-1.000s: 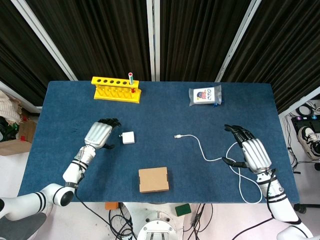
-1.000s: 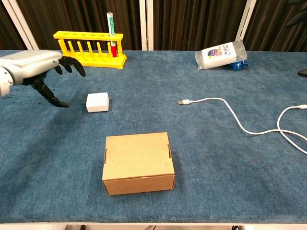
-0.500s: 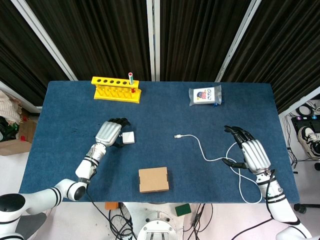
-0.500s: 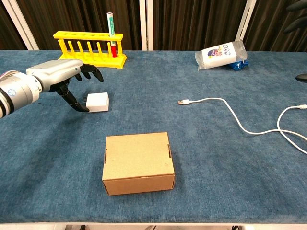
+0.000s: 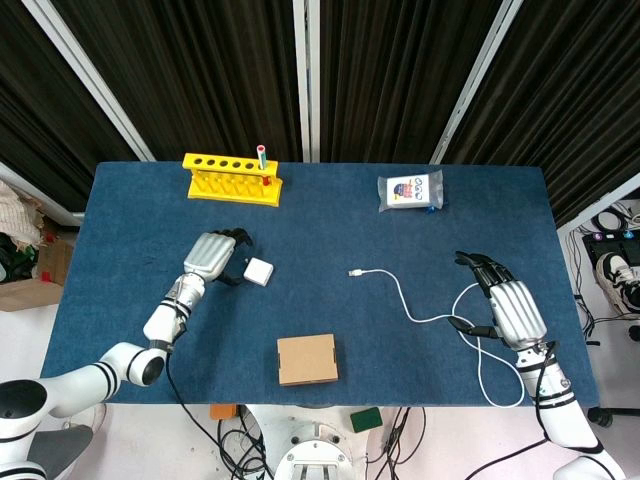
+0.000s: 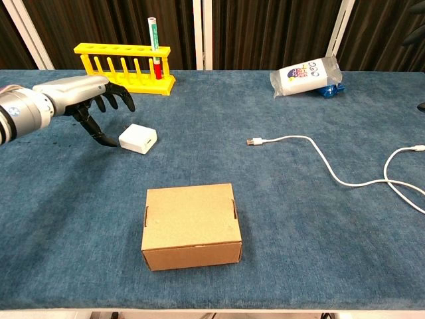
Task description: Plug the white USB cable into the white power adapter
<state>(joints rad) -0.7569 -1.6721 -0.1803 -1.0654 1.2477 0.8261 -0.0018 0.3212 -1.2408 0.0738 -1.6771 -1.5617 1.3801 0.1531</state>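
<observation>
Fingers of the left hand point(image 6: 80, 100) lay spread, thumb tip touching the white adapter point(image 6: 138, 139), likely to grasp it; right hand point(image 5: 512, 312) open beside the loose cable point(image 6: 312, 156).

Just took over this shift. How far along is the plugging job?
Nothing is plugged yet. The left hand is at the white adapter, fingers beside it, no clear grip. The cable lies loose on the table, its plug apart from the adapter; the right hand holds nothing. Both grasps and the insertion remain.
</observation>
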